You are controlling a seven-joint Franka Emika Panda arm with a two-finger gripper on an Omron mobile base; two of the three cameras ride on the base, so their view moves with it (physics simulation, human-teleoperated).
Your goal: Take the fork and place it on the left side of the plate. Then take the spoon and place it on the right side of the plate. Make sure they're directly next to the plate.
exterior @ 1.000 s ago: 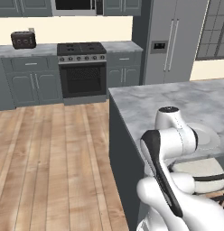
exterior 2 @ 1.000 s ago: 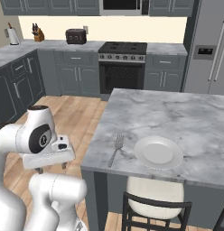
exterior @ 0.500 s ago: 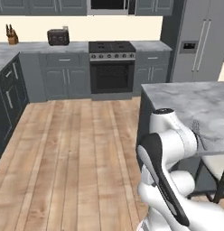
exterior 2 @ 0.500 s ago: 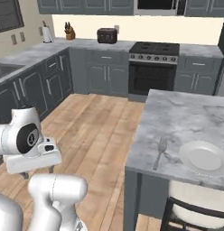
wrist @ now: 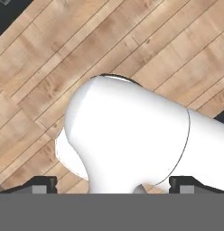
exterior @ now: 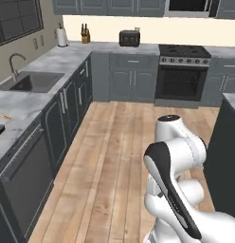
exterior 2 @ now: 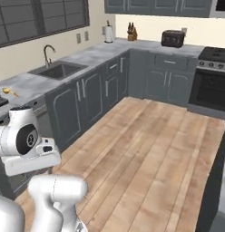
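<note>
step: we're heading for spoon on sink counter | gripper spread, empty | next: get w/in reach, grab spoon

One toaster, one sink, one spoon.

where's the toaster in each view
left base view: toaster at top centre on the back counter, left of the stove.
right base view: toaster at upper right on the back counter, left of the stove.
hand view: aimed down at the wood floor, away from the counters.
shared landmark: knife block, left of the toaster in both base views.
</note>
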